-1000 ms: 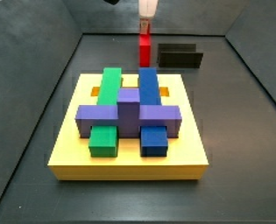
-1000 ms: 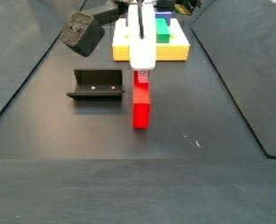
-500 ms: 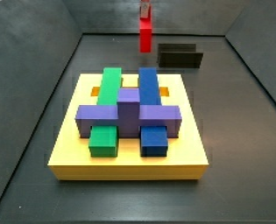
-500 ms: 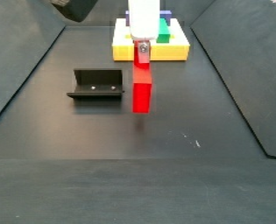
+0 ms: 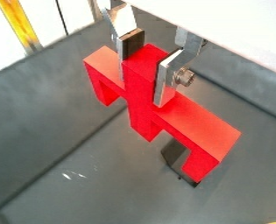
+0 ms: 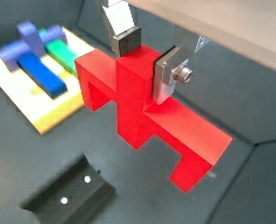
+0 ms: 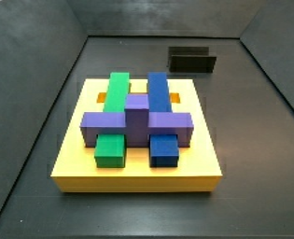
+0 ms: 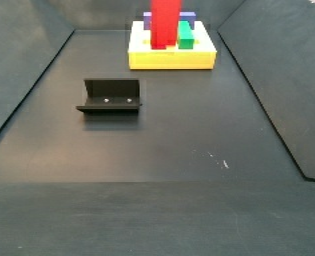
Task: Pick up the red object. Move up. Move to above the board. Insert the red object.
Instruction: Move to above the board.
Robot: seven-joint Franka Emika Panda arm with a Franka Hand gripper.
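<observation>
Looks like a robot test cell in a lab: dark matte floor (image 8: 160,130) boxed in by sloping grey walls (image 7: 37,84), with a bolted-down fixture (image 8: 110,96). Bare apart from a yellow board (image 7: 75,163) of coloured blocks and a gripper (image 5: 150,59) clamped on the red object (image 5: 158,114) well above the floor.

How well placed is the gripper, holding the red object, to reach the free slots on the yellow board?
Probably yes: the gripper holds the red object clear of the floor, and nothing shows between it and the board.
</observation>
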